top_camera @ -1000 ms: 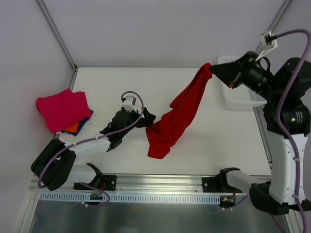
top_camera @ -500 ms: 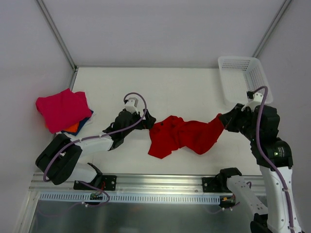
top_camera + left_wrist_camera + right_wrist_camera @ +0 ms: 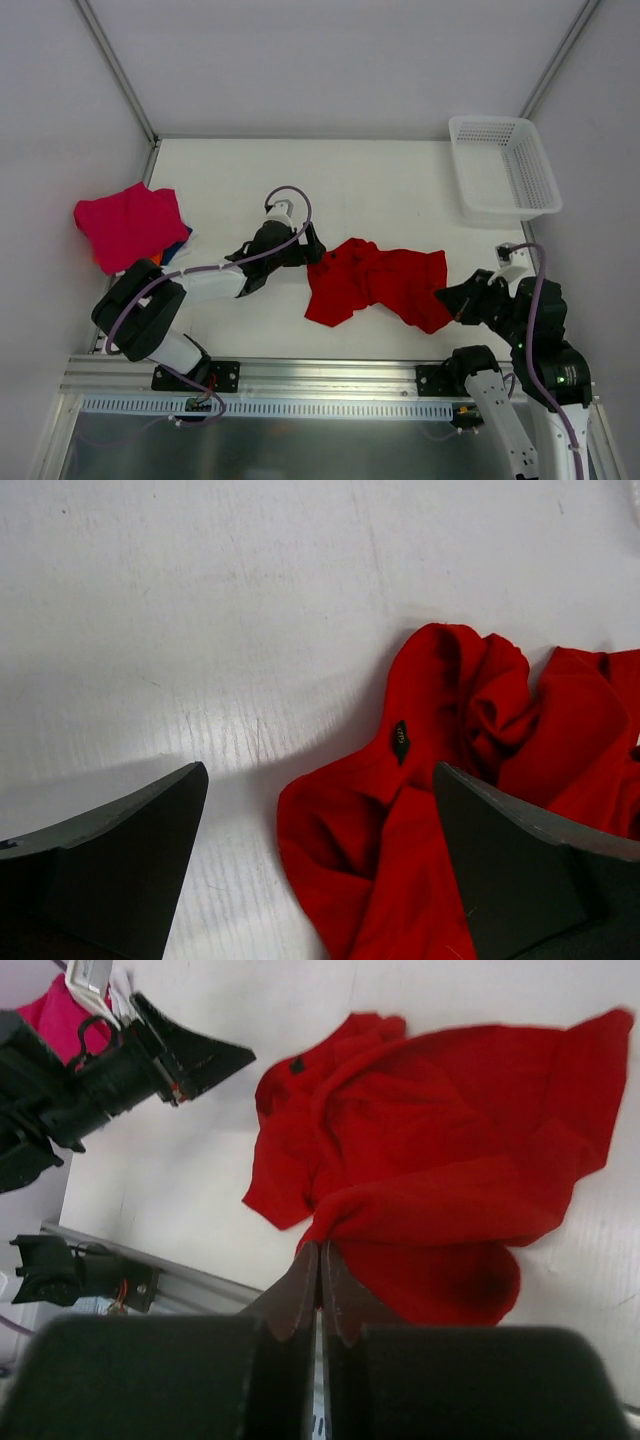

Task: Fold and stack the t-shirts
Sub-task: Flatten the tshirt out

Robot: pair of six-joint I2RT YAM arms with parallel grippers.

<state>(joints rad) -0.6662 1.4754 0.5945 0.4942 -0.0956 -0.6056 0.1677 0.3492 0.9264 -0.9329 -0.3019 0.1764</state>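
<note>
From above, a large bright red cloth t-shirt (image 3: pixel 372 282) is lying crumpled on the white table (image 3: pixel 400 190), between the left gripper (image 3: pixel 312 248) and the right gripper (image 3: pixel 447 298). At the left wrist, the left gripper (image 3: pixel 318 780) is gaping wide, grasping nothing, beside a bunched edge of the t-shirt (image 3: pixel 380 880), so closing here risks catching several layers. At the right wrist, the right gripper (image 3: pixel 320 1260) is pinching a fold of the t-shirt (image 3: pixel 430 1140); pulling could be dragging the heap instead of spreading it.
</note>
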